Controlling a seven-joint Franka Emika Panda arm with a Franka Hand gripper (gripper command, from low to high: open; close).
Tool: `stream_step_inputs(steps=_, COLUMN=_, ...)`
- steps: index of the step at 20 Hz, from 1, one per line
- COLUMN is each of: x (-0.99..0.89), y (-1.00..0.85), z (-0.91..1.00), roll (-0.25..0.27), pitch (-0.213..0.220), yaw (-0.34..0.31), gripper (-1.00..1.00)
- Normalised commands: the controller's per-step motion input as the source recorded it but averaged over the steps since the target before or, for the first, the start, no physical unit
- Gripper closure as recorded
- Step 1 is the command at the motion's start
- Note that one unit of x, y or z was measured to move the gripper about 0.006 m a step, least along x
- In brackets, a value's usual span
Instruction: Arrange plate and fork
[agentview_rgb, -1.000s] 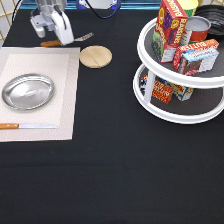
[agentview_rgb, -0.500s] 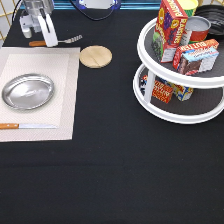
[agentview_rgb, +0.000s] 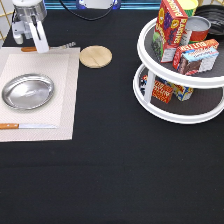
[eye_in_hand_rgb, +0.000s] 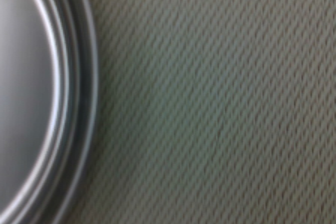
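Jaws: nearly closed, holding the fork. Gripper (agentview_rgb: 30, 42) hangs over the fork's handle end, toward the exterior view's top of the plate.

Plate (agentview_rgb: 27, 91): lies flat on the mat (agentview_rgb: 60, 65), nothing on it. The wrist view shows its rim (eye_in_hand_rgb: 67, 100) beside bare mat weave (eye_in_hand_rgb: 225, 125).

Fork (agentview_rgb: 62, 46): held in the air over the mat's edge, toward the exterior view's top of the plate, well apart from it, tines towards the disc. The handle is partly hidden by the gripper.

Step in hand, as judged: plate appears placed; fork gripped and lifted. The grasp has the jaws set across the thin handle.

Knife (agentview_rgb: 27, 126): on the mat, toward the exterior view's bottom of the plate.

Disc (agentview_rgb: 95, 56): wooden, off the mat, up and to the exterior view's right of the plate, near the tines; the one close obstacle.

Rack (agentview_rgb: 165, 112): two tiers of boxes and cans, far to the exterior view's right of the plate, out of the way.
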Motion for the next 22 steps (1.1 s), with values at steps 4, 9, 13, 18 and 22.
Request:
stream_step_inputs(steps=4, x=0.0, y=-0.52, z=-0.13, roll=0.114, pitch=0.027, yaw=-0.107, gripper=1.0)
stream_step_inputs(steps=9, x=0.0, y=-0.37, z=-0.32, roll=0.076, pitch=0.021, yaw=-0.176, gripper=1.0)
stream_step_inputs(steps=13, x=0.12, y=-0.27, z=-0.25, roll=0.031, pitch=0.005, yaw=-0.196, gripper=1.0)
stream_step_inputs(steps=18, x=0.28, y=-0.15, z=-0.07, roll=0.067, pitch=0.068, yaw=-0.2, gripper=1.0)
stream_step_inputs(steps=22, x=0.07, y=-0.23, z=-0.04, roll=0.056, pitch=0.096, yaw=-0.207, gripper=1.0)
